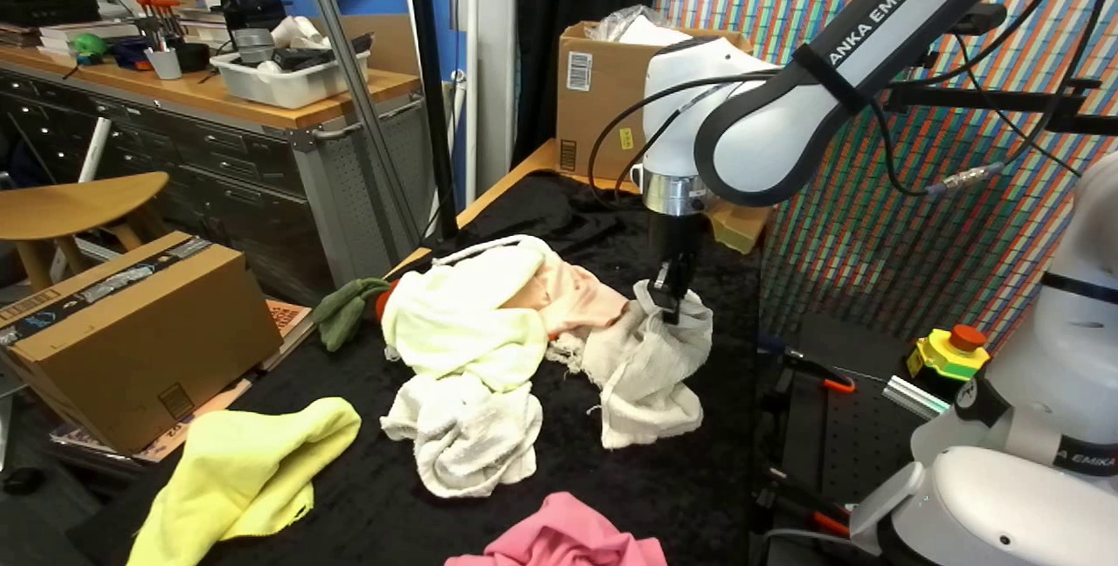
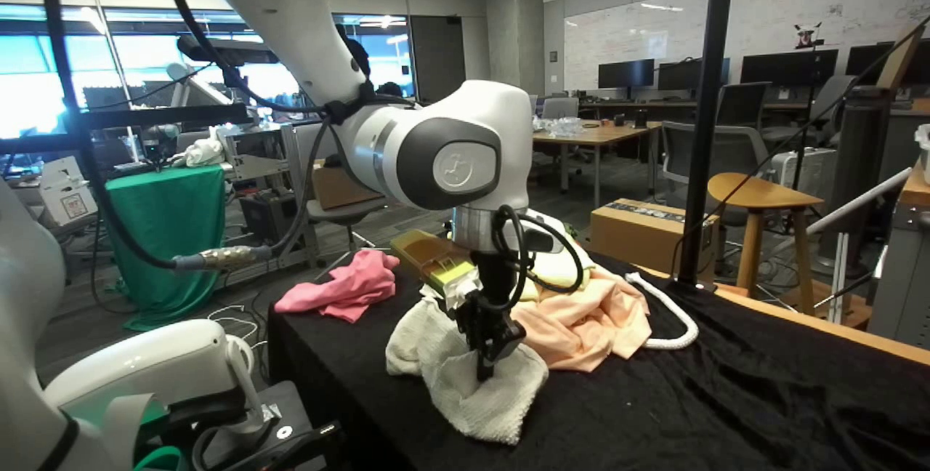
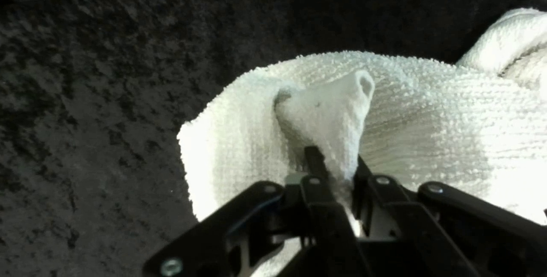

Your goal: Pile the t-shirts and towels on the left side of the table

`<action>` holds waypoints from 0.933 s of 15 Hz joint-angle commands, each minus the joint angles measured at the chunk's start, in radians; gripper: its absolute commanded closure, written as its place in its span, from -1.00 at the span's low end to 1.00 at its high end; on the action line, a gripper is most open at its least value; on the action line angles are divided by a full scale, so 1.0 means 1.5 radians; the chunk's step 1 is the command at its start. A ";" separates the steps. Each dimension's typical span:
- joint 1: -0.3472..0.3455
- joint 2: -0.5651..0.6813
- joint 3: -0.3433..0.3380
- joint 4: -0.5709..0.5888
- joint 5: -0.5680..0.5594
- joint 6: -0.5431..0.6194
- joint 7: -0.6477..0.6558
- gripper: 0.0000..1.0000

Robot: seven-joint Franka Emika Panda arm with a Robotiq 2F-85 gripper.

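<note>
Pinching advised: white towel (image 1: 648, 381), likely light, limp; fold at twelve o'clock clamped by gripper (image 1: 667, 300) in an exterior view.

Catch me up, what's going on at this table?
The robot's gripper is closed on a fold of a white towel, which rests on the black-covered table. Beside it, a pale yellow cloth and a peach cloth lie bunched together. A bright yellow cloth and a pink cloth lie apart from these.

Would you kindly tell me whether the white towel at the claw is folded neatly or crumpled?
Crumpled: in the wrist view, the claw pinches up a fold of the white towel; both exterior views show it bunched.
</note>
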 commanded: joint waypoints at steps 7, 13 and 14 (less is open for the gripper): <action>0.004 -0.080 -0.004 -0.014 0.103 0.009 -0.088 0.88; 0.019 -0.116 0.008 0.040 0.182 0.048 -0.028 0.88; 0.018 -0.110 0.014 0.059 0.177 0.055 -0.008 0.87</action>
